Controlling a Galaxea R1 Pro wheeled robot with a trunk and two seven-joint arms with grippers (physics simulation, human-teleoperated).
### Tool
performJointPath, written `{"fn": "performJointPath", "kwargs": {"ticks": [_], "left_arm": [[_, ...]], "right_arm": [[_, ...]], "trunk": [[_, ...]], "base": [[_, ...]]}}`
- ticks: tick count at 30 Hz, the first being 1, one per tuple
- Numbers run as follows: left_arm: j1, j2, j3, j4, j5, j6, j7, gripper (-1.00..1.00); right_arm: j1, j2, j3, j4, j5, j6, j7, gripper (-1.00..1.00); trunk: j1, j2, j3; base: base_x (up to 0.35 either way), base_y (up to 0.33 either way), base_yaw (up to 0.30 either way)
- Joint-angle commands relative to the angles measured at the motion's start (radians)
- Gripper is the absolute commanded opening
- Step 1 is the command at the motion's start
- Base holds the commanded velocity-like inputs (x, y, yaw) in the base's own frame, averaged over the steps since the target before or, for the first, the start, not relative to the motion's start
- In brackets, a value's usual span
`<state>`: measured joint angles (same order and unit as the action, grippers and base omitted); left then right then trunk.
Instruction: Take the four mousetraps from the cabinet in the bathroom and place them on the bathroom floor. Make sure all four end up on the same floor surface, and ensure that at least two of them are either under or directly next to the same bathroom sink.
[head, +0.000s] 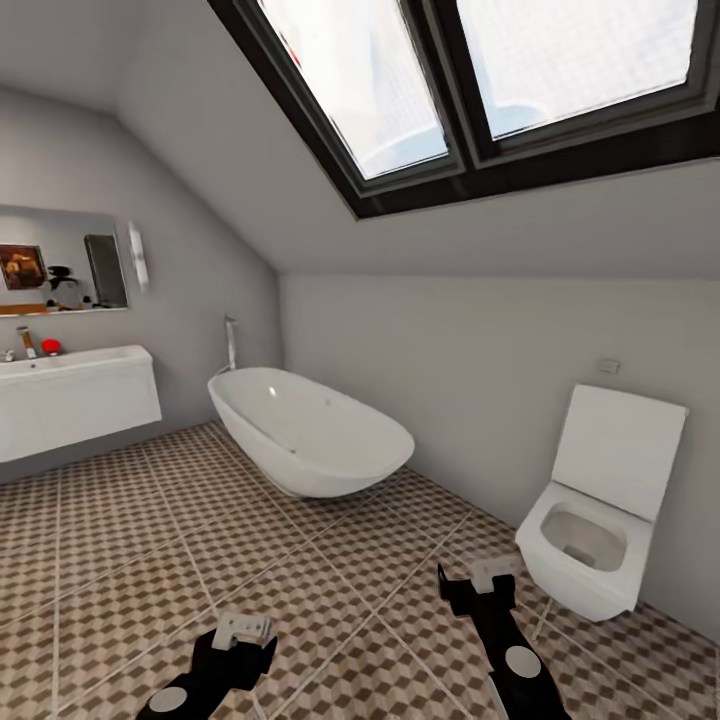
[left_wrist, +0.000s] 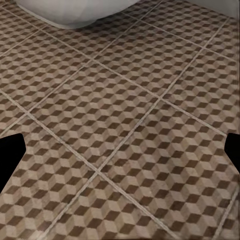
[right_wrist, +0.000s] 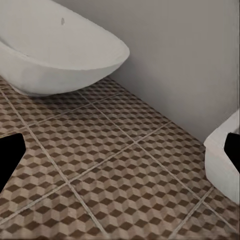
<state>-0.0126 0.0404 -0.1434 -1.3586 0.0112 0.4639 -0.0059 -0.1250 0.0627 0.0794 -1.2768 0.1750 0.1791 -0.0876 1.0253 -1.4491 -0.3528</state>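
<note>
My left hand (head: 243, 631) and right hand (head: 482, 578) hover wide open, holding nothing, over the bathroom floor (head: 300, 560); sink (head: 75, 400) at left, bathtub (head: 310, 430) ahead.

The bathroom floor (head: 130, 560) carries a brown-and-beige cube pattern with pale grout lines. The sink (head: 75, 400) at far left is white, with a small red object (head: 51, 346) on it. The bathtub (head: 310, 430) and the toilet (head: 590, 510) at right are white too. The walls (head: 450, 360) are plain grey. The skylight frame (head: 520, 150) is black. Both arms are black, the left gripper (head: 243, 631) and right gripper (head: 490, 573) too, with a light grey part on top.
</note>
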Motion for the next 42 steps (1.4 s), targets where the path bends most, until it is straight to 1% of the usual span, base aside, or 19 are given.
{"fn": "performJointPath", "kwargs": {"ticks": [1,7,12,42], "left_arm": [[-0.001,0.001,-0.002,-0.001,0.001,0.005,-0.001,1.00],[0.000,0.001,-0.005,-0.001,0.001,0.004,0.000,1.00],[-0.001,0.001,-0.005,-0.001,0.001,0.004,0.000,1.00],[0.000,0.001,-0.005,-0.002,0.001,0.002,0.000,1.00]], "right_arm": [[-0.001,0.000,0.002,-0.001,0.011,0.008,-0.004,1.00],[-0.001,0.000,0.002,-0.001,0.010,0.008,-0.004,1.00],[-0.001,0.000,0.002,-0.002,0.011,0.008,-0.004,1.00],[-0.001,0.000,0.001,-0.001,0.011,0.008,-0.005,1.00]], "trunk": [[0.000,-0.001,0.000],[0.000,-0.001,0.006],[0.000,-0.001,0.011],[0.000,-0.001,0.040]], "base": [[-0.222,0.221,-0.261],[-0.207,0.201,-0.261],[-0.087,0.068,-0.261],[-0.004,0.003,-0.261]]}}
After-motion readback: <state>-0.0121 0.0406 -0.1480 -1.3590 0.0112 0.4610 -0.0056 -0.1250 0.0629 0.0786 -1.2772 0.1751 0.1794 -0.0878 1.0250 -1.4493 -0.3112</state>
